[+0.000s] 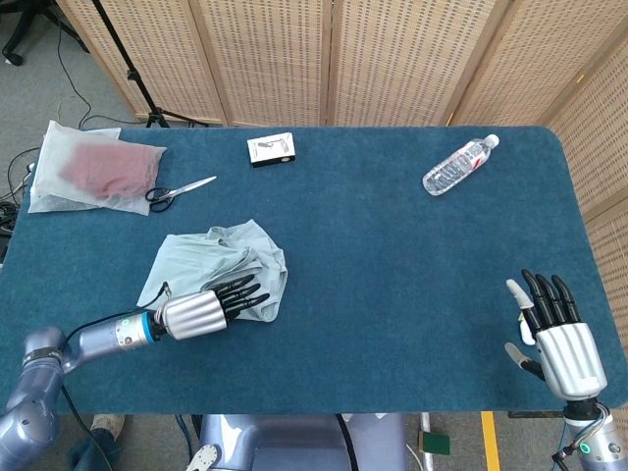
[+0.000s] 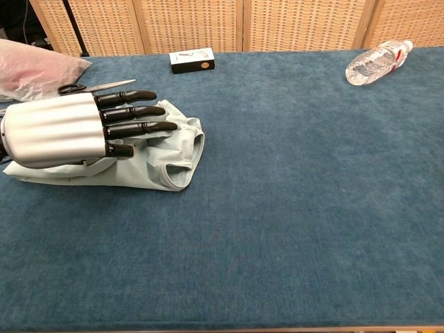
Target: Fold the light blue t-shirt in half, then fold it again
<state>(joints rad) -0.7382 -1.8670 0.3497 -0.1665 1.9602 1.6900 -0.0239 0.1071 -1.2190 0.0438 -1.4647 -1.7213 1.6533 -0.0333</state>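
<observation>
The light blue t-shirt (image 1: 224, 257) lies bunched and roughly folded on the left half of the blue table (image 1: 392, 265). In the chest view the t-shirt (image 2: 173, 156) shows its collar opening toward the right. My left hand (image 1: 208, 310) lies low over the shirt's near edge, fingers straight and slightly apart, pointing right. The chest view shows the same left hand (image 2: 73, 130) flat above the cloth, hiding the shirt's left part; some fabric shows between its fingers. My right hand (image 1: 553, 338) hovers at the near right corner, fingers spread, holding nothing.
Scissors (image 1: 182, 189) and a plastic bag with something red (image 1: 93, 172) lie at the far left. A small box (image 1: 272, 149) sits at the far middle, a water bottle (image 1: 459, 164) at the far right.
</observation>
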